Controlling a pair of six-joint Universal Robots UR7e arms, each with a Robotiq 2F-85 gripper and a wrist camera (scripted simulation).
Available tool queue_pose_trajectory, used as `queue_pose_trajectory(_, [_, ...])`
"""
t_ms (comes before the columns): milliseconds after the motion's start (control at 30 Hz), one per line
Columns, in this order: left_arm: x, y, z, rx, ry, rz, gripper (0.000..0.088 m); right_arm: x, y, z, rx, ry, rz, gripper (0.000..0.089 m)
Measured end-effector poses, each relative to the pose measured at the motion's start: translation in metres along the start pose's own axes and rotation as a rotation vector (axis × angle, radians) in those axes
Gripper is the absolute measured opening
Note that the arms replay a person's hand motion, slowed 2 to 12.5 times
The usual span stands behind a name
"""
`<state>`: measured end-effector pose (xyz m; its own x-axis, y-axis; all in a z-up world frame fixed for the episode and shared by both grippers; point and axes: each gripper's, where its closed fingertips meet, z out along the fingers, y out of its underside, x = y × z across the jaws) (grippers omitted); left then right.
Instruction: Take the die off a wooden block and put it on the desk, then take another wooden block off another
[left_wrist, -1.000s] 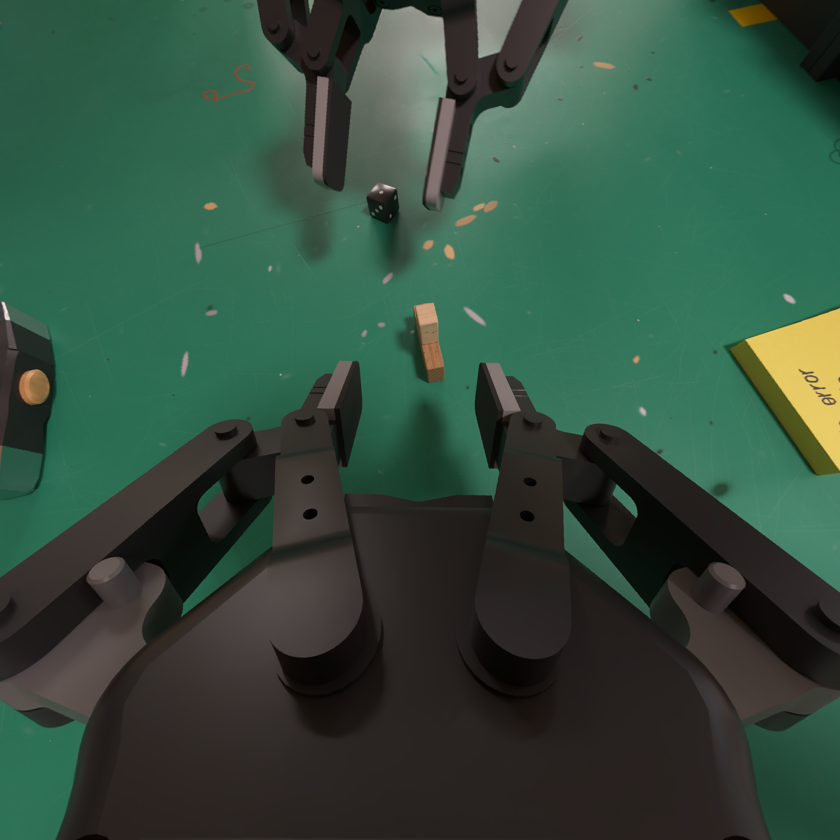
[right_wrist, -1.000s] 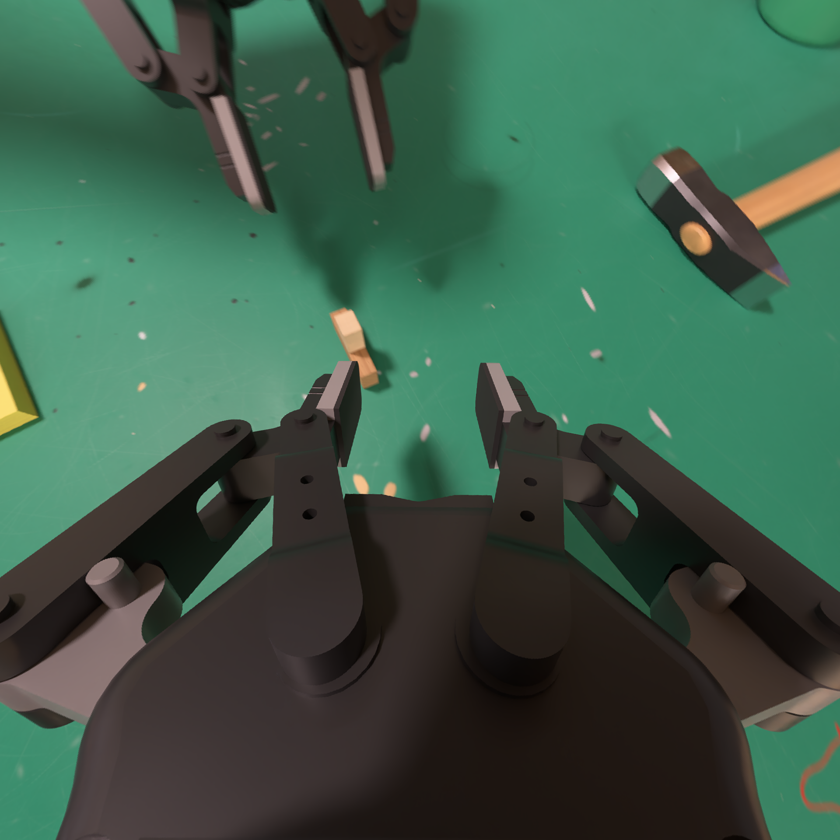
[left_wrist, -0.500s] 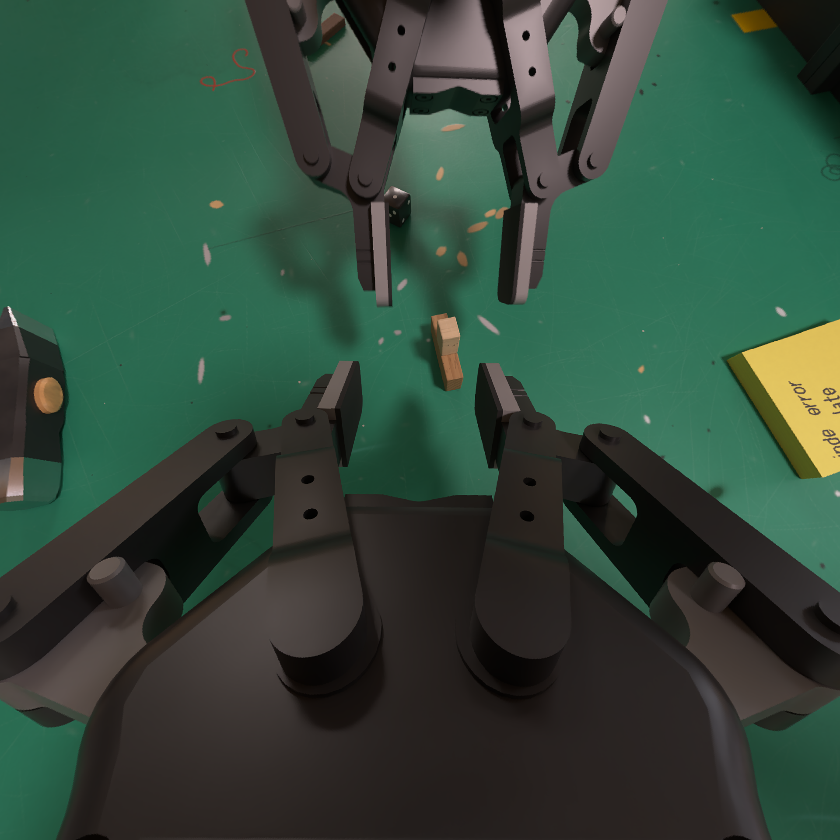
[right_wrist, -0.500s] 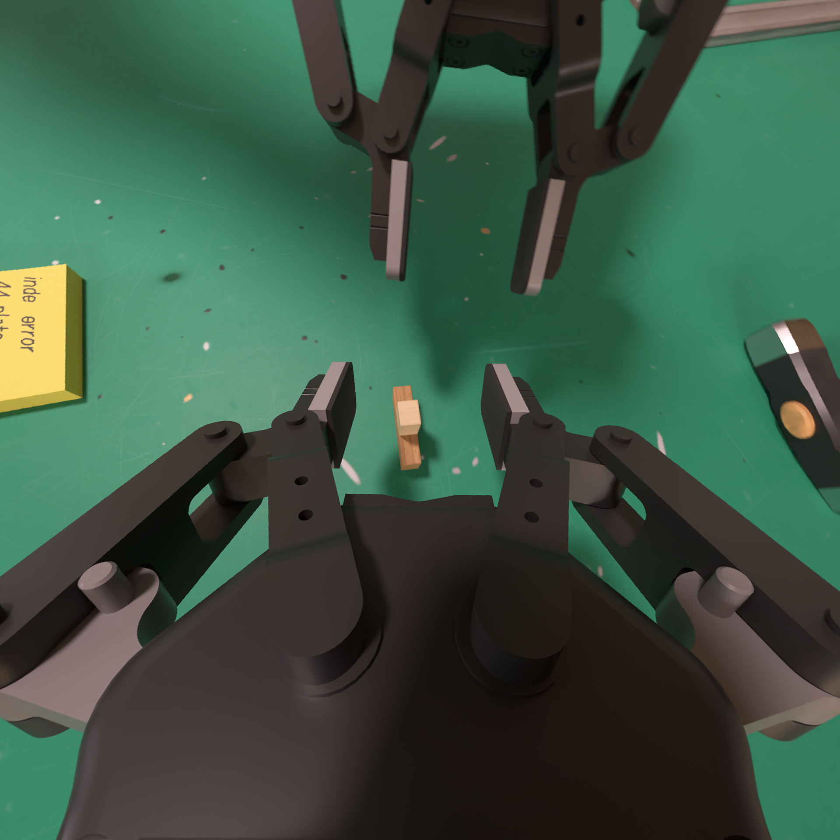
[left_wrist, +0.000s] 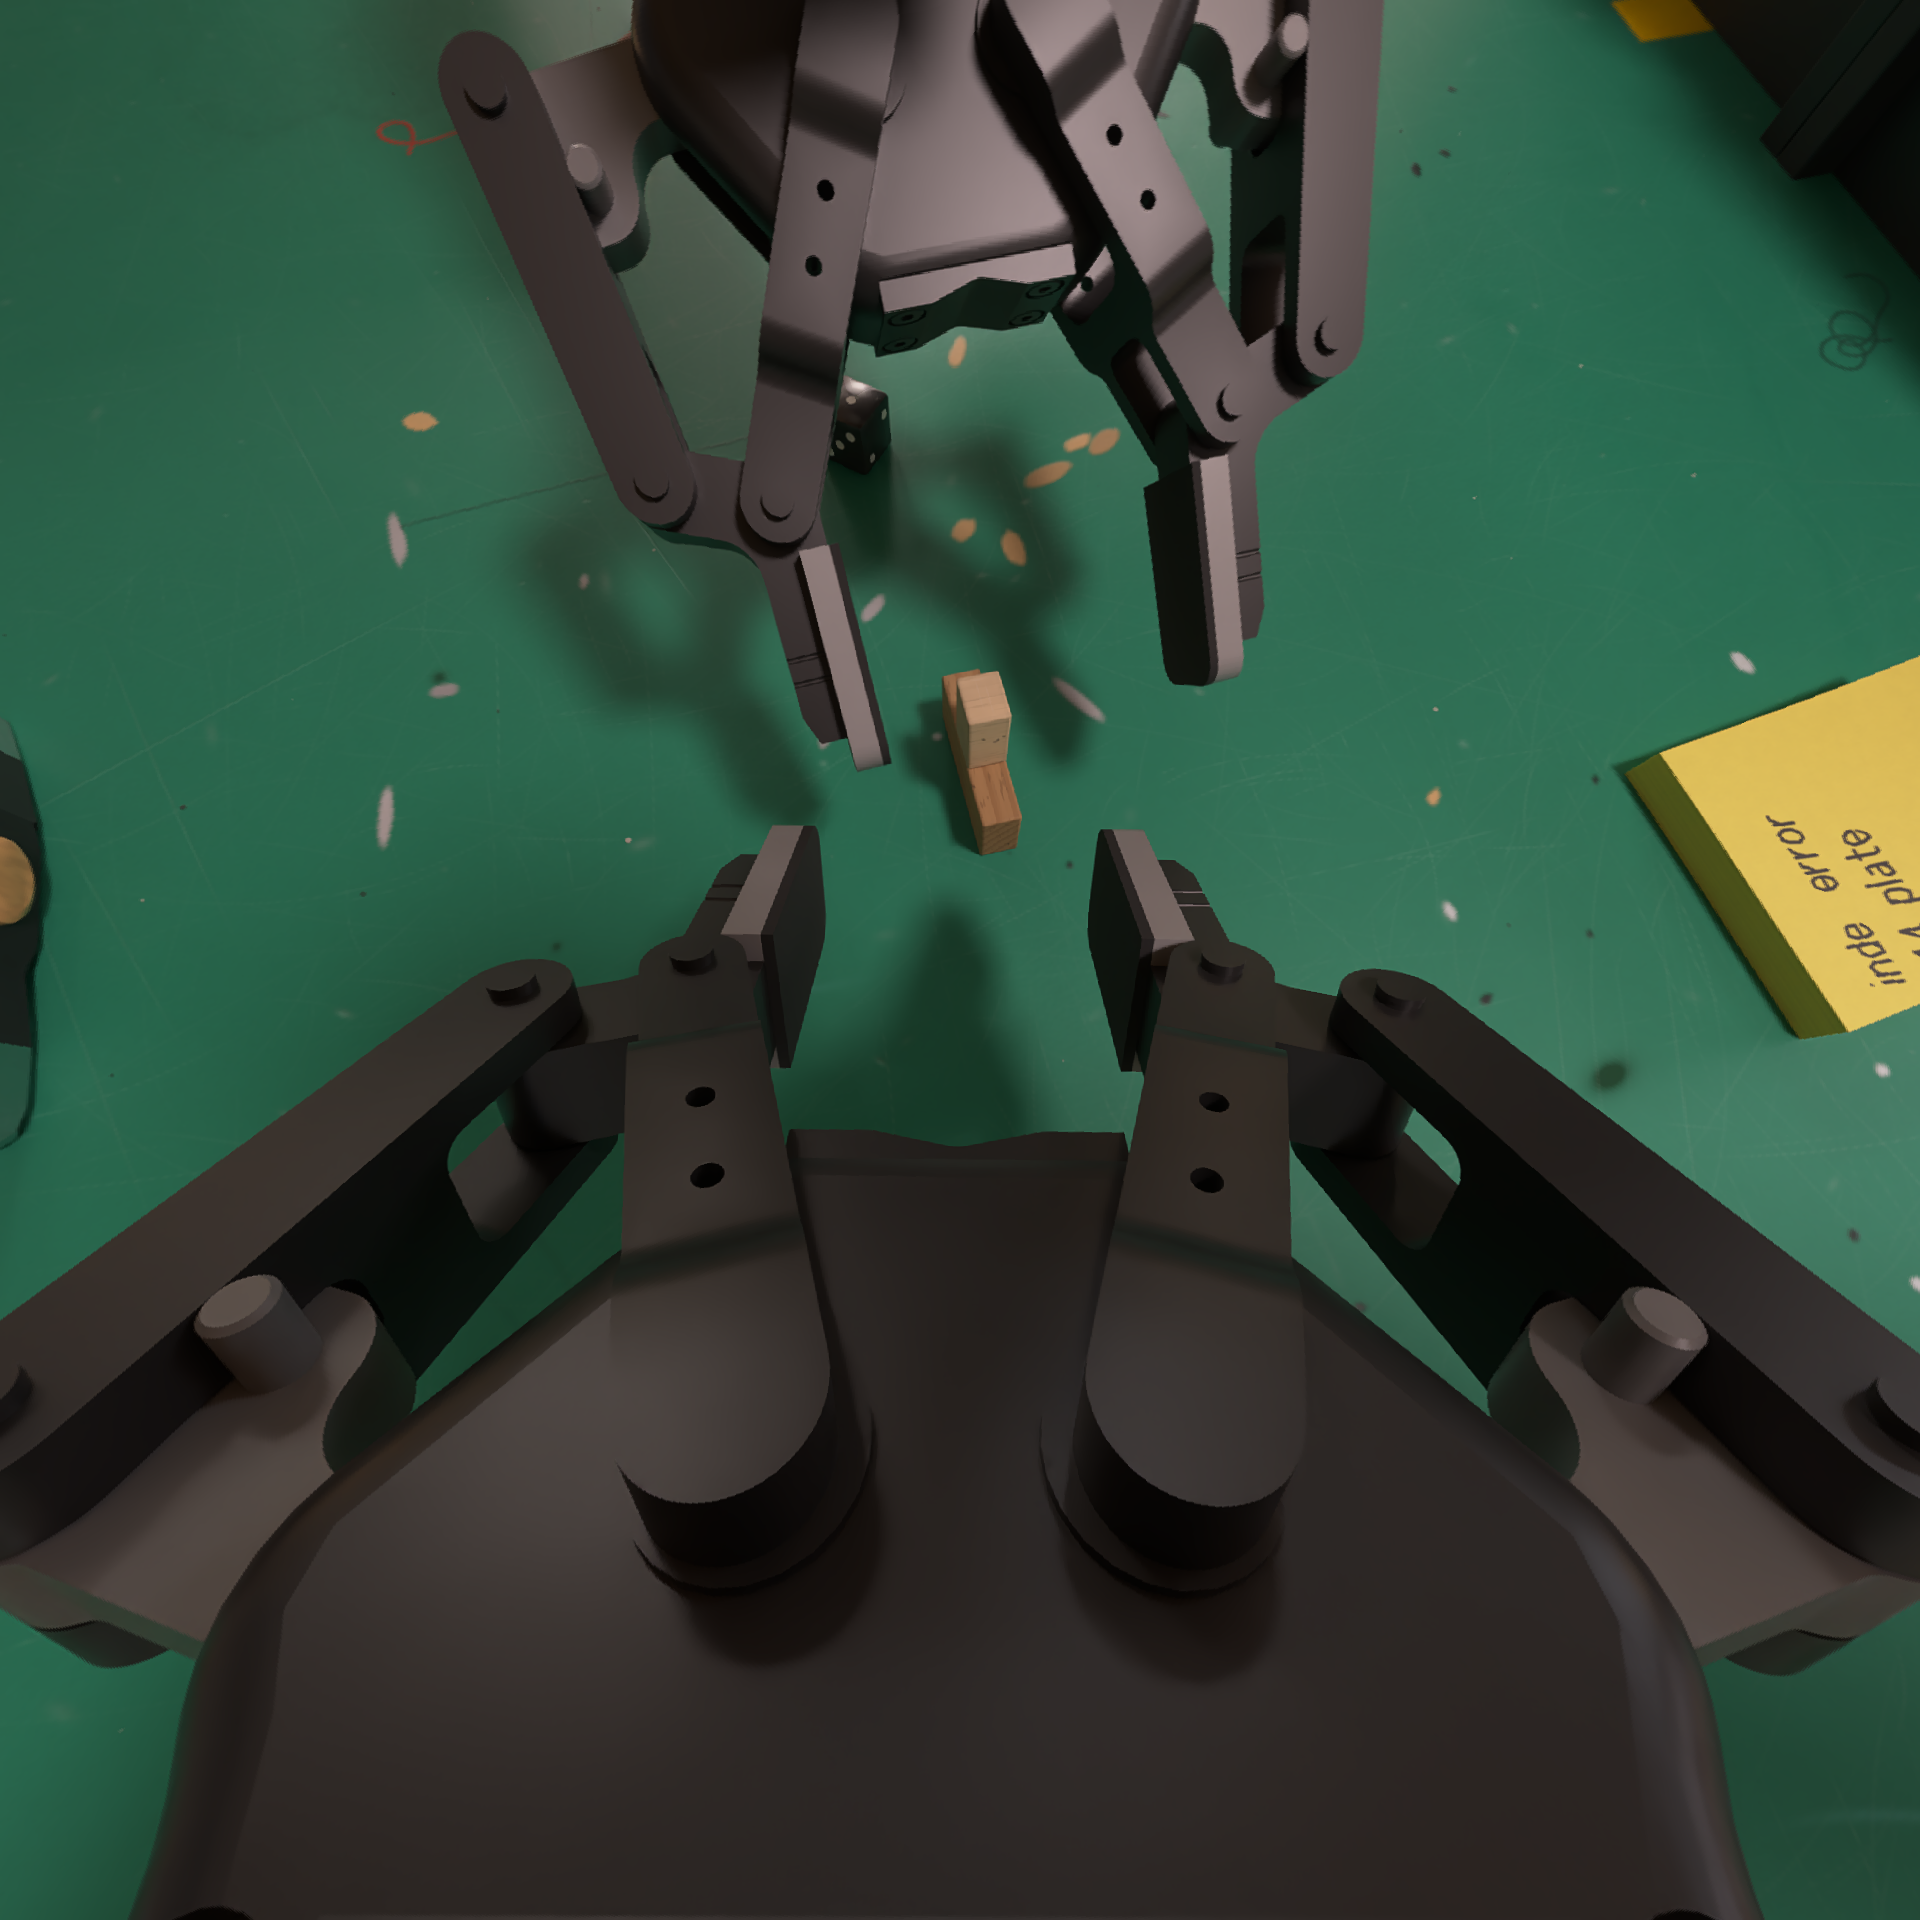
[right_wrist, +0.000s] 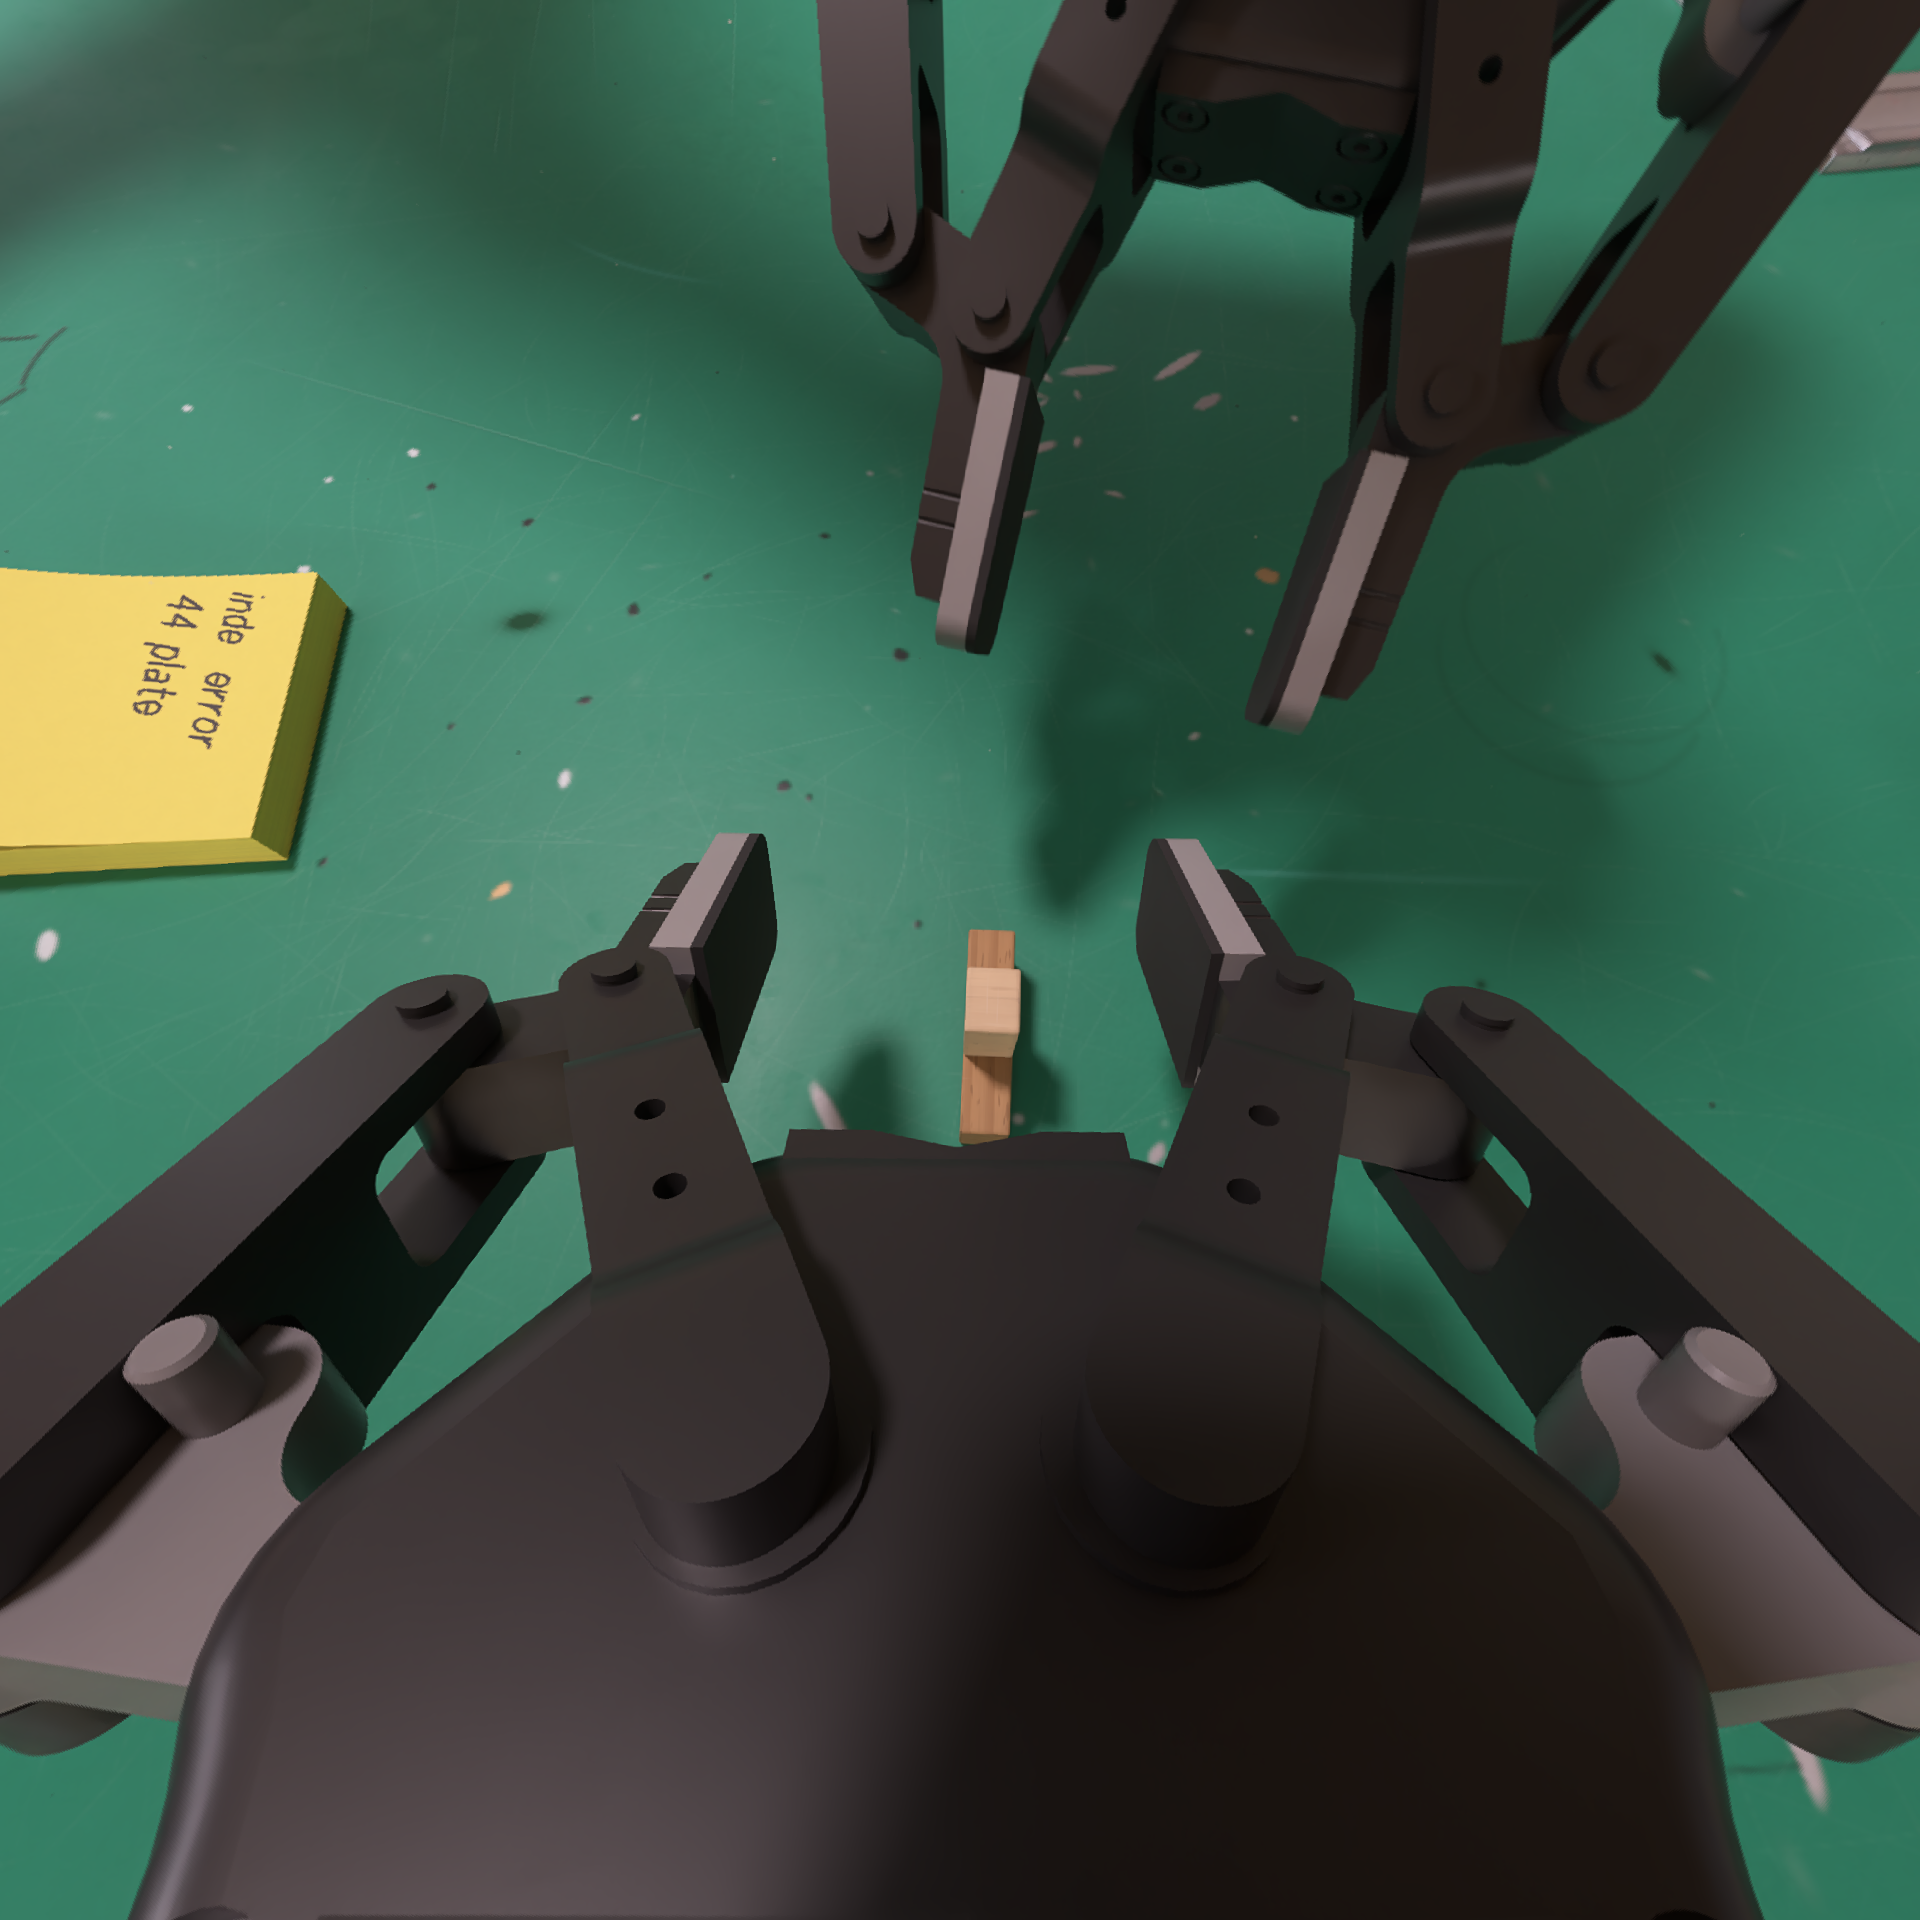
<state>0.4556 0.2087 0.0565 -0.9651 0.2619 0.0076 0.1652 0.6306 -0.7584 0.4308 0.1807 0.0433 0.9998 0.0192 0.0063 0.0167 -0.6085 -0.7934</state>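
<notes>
A small pale wooden block (left_wrist: 982, 717) sits on a longer, darker wooden block (left_wrist: 992, 816) that lies on the green desk. In the right wrist view the pale block (right_wrist: 990, 1006) on the darker block (right_wrist: 985, 1091) lies between the open fingers of my right gripper (right_wrist: 958, 904), without touching them. The right gripper also shows in the left wrist view (left_wrist: 1029, 691), open over the blocks. A black die (left_wrist: 864, 428) rests on the desk behind it. My left gripper (left_wrist: 956, 894) is open and empty, just short of the blocks.
A yellow pad of notes (left_wrist: 1808, 842) lies right of the blocks, and it shows at the left in the right wrist view (right_wrist: 135, 717). A hammer head (left_wrist: 10, 914) is at the left edge. A dark object (left_wrist: 1849, 104) sits at the top right. Small chips dot the desk.
My right gripper, open, has left the die on the desk and moved over the stacked blocks, which now lie between its fingers. My left gripper has shifted only slightly.
</notes>
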Motion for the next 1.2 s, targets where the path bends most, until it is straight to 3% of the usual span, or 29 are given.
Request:
queue_pose_trajectory(367, [0.002,0.005,-0.001,0.072,0.001,-0.032,0.0470,0.003,0.018,-0.001,0.003,0.007,0.051,0.0625])
queue_pose_trajectory(933, [0.006,0.013,0.008,0.008,0.009,-0.008,0.0488,0.002,0.030,0.004,-0.069,0.015,0.038,0.0513])
queue_pose_trajectory(1200, [0.002,0.006,0.015,0.095,0.022,-0.010,0.0489,0.004,0.031,0.007,-0.079,0.027,0.022,0.0456])
